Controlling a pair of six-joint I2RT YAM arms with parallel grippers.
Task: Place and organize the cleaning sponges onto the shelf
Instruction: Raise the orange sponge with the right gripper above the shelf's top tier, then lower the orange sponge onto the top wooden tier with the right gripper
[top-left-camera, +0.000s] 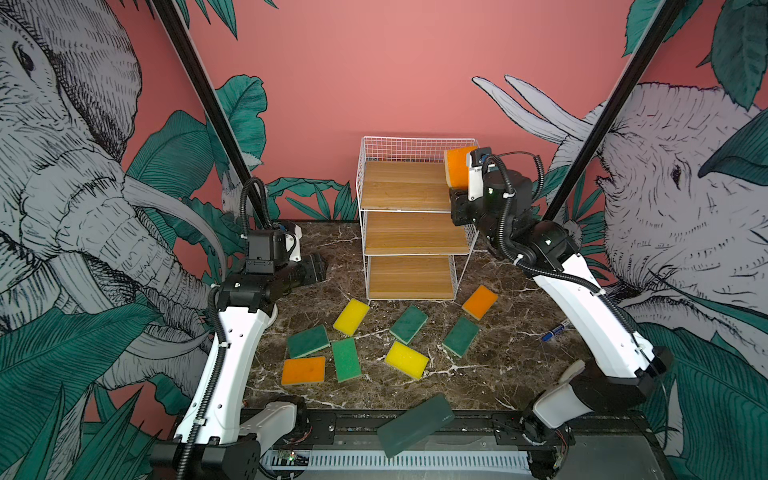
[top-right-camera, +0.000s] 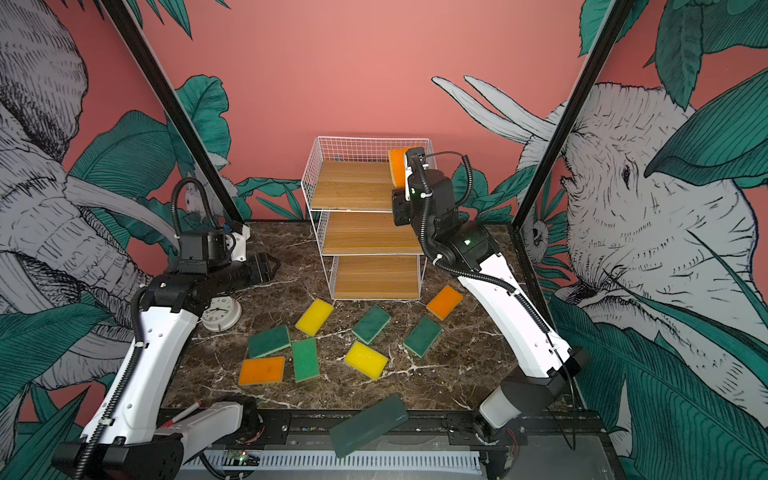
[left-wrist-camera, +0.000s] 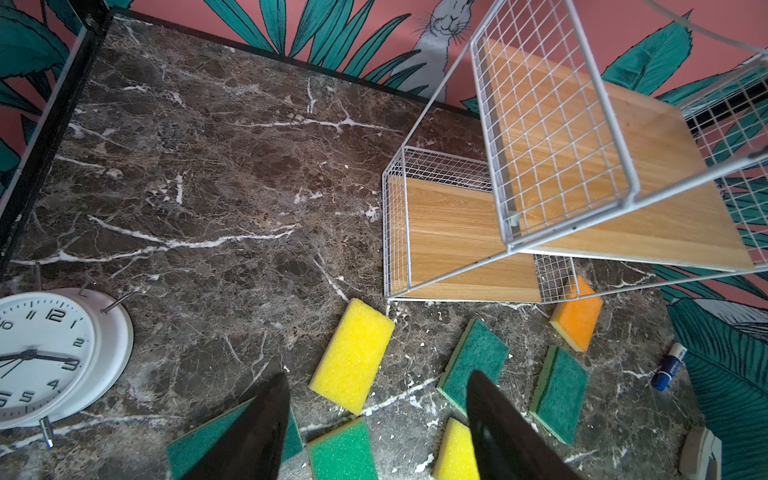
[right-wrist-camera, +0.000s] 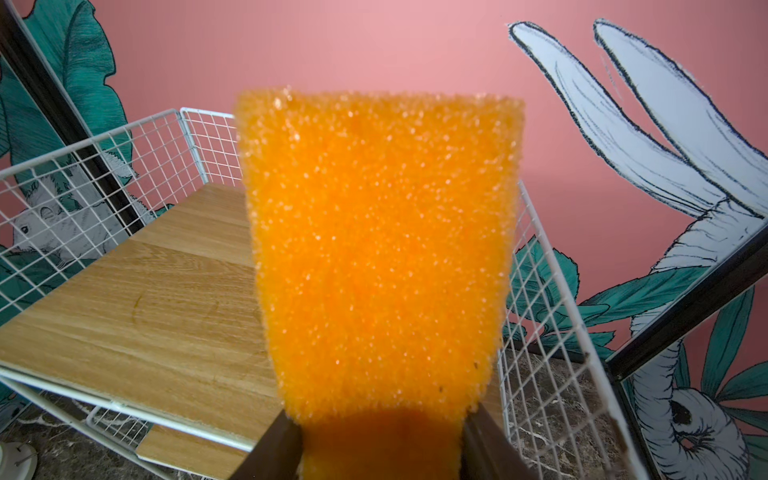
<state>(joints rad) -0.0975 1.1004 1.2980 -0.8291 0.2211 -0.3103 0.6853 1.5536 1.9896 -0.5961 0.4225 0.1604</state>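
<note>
The right gripper (right-wrist-camera: 380, 436) is pinching the orange sponge (right-wrist-camera: 380, 249) by one short end, so the foam is standing up out of the jaws. It is carrying the sponge above the right part of the top board (top-left-camera: 399, 185) of the shelf (top-left-camera: 415, 145), just beside the wire wall (right-wrist-camera: 536, 291); whether it is touching either I cannot tell. The risk is lying in the release. Held on end like this, the sponge is likely to tip over when let go. Being light and springy, it may go bouncing toward the open front edge and drop to the middle board (top-left-camera: 411, 235) or the table (top-left-camera: 498, 374). So near the wire wall, a corner could also be snagging in the grid or leaning there crooked, spoiling a tidy row. Squeezed foam may be clinging to a pad as the jaws are parting and getting dragged back out. The left gripper (left-wrist-camera: 378, 386) is hanging low over the table's left side, jaws wide and empty. The shelf is holding nothing: top, middle and bottom board (top-left-camera: 409, 276) are all showing bare wood. The other eight sponges (top-left-camera: 406, 360) are lying scattered flat on the table in front of the shelf, so nearly the whole job is waiting.
</note>
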